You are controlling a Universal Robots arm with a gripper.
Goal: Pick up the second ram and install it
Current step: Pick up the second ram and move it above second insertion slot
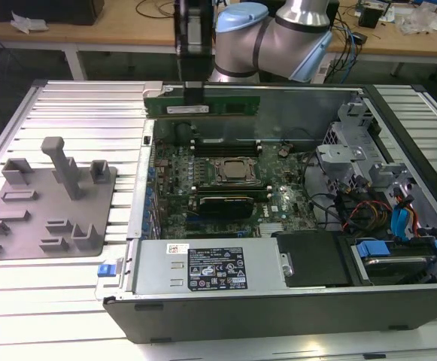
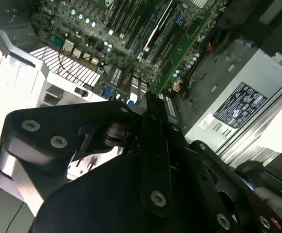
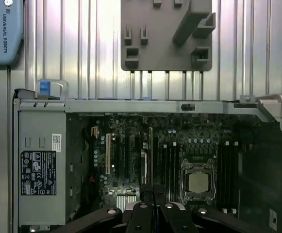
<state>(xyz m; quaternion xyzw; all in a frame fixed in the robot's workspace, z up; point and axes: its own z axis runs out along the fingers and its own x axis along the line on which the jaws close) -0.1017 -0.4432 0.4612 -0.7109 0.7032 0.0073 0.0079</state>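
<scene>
Hand (image 1: 194,95) — clamped on the second ram (image 1: 233,104), held level above the open computer case (image 1: 278,308). Case contents — motherboard (image 1: 286,199), power supply (image 1: 210,267). Grey holder tray (image 1: 41,209) sits on the surface (image 1: 75,113) beside the case.

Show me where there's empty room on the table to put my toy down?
The ribbed table is bare behind the grey tray, and along the strip in front of it. Inside the computer case it is crowded with the green board and wires. The hand holds the memory stick above the case's far side.
</scene>
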